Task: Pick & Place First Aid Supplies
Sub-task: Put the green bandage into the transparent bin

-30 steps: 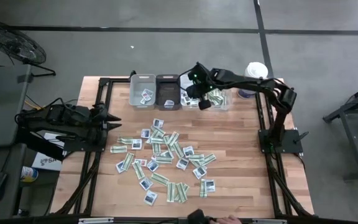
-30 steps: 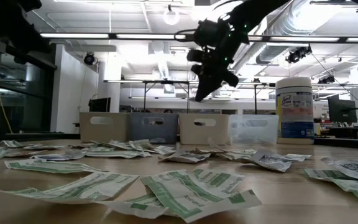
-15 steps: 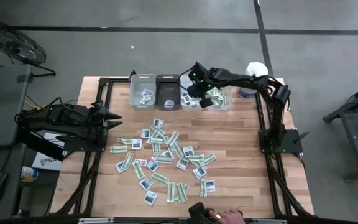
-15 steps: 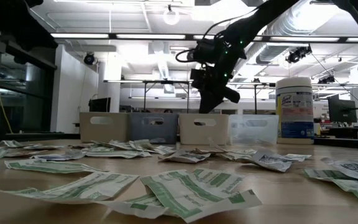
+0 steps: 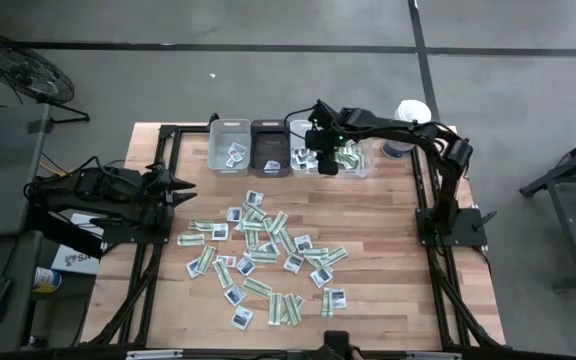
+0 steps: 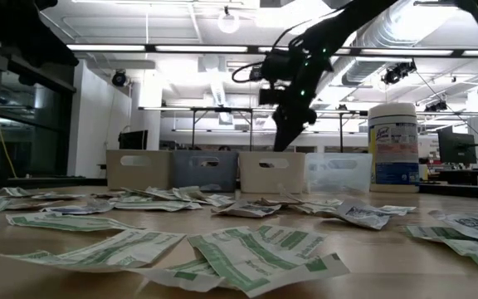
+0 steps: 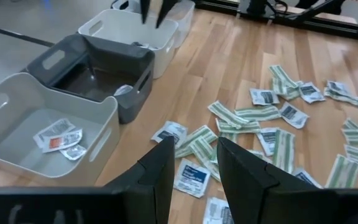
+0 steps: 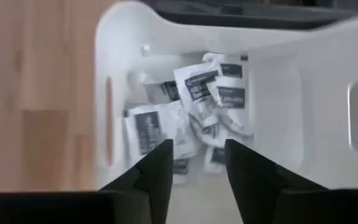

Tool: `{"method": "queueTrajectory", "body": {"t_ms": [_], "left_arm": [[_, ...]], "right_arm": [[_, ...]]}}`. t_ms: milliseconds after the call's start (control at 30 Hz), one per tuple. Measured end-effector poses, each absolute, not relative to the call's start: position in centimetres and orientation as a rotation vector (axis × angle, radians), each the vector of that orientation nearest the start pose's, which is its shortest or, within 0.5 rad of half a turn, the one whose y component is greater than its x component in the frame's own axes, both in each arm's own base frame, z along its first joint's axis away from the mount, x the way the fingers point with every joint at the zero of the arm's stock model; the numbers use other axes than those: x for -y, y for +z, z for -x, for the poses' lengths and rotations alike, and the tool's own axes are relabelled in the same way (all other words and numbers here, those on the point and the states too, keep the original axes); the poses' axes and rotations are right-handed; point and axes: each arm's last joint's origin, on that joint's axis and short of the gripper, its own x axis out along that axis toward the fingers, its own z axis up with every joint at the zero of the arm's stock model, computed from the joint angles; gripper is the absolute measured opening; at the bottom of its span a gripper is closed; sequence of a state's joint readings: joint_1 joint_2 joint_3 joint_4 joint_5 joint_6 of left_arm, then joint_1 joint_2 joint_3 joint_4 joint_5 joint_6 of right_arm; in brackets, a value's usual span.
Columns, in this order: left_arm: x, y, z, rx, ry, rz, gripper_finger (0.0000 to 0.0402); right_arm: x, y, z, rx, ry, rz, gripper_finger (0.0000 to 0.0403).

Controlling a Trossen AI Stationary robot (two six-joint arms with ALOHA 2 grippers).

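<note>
Many first aid supplies (image 5: 268, 255), green-and-white strips and squarish white packets, lie flat and scattered on the wooden table (image 5: 388, 250); the low view shows them close up (image 6: 256, 249). My right gripper (image 5: 320, 160) hangs open over the white bin (image 5: 305, 150), pointing steeply down. In its wrist view the gripper (image 8: 197, 149) has nothing between its fingers, and white packets with dark-blue marks (image 8: 194, 99) lie on the bin's floor below. My left gripper (image 5: 180, 188) waits at the table's left edge, open (image 7: 196, 146) and holding nothing.
Four bins stand in a row at the far edge: a light one (image 5: 230, 147) with a few packets, a dark grey one (image 5: 270, 147), the white one, and a clear one (image 5: 353, 155) with green strips. A tall white canister (image 5: 412, 115) stands at the far right.
My right gripper has sunk a little toward the white bin, shifted slightly toward the table's right, and rolled about its own line. Its fingers, together a second ago, now stand apart.
</note>
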State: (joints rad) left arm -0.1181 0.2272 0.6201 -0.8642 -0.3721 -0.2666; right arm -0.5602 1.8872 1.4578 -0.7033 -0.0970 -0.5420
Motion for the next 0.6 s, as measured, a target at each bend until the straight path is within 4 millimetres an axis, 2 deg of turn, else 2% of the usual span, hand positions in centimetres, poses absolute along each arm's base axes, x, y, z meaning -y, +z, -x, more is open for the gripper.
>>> {"method": "queueTrajectory", "body": {"t_ms": [267,433,600], "left_arm": [[-0.5,26.9,-5.1,-0.426,0.305,0.110,0.0119],[-0.4,26.9,-5.1,-0.438,0.267,0.080,0.0119],[-0.3,26.9,-5.2,-0.446,0.235,0.055,0.0119]], "right_arm": [[18.3,25.3,-31.5,-1.150,-0.181,-0.073,0.0145],[15.7,27.8,-31.1,-1.094,-0.160,-0.125,0.0142],[12.7,29.0,-31.4,-1.068,-0.179,-0.257,0.0142]]}}
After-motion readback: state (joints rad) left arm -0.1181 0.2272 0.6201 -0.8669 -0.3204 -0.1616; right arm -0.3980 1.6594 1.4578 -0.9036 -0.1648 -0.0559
